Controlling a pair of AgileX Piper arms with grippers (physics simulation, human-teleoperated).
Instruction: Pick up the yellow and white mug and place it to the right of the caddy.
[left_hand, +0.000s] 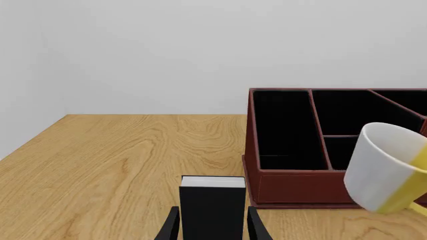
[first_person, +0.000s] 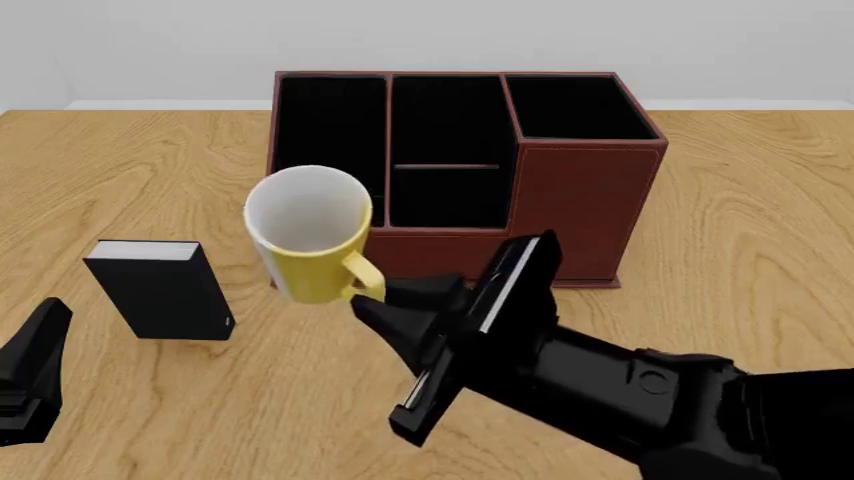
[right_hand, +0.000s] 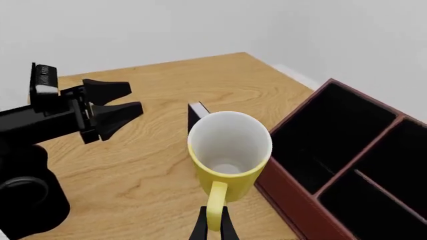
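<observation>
The right pincer (first_person: 371, 300) holds the small yellow and white mug (first_person: 310, 245) by its yellow loop handle, with its two thin tips pinched on the loop. The mug is up in the air, off the light wooden bench (first_person: 747, 250). It hangs in front of the left front corner of the big dark red-brown box caddy (first_person: 574, 205), with its white inside tipped toward the front camera.

The mug has to go to the right of the caddy, so it must travel past the whole box. If the arm goes too low or too close, the mug can bump the caddy's front wall or its tall corner and push the box.

The grip is only on the thin handle, so the mug can swing or slip out and fall if the arm moves fast.

The small black book-like block with a white top (first_person: 160, 288) stands on the bench to the left, well apart from the path. The left pincer (left_hand: 212, 226) sits low near that block with its fingers apart and nothing between them. It could knock the block if it moves forward.
</observation>
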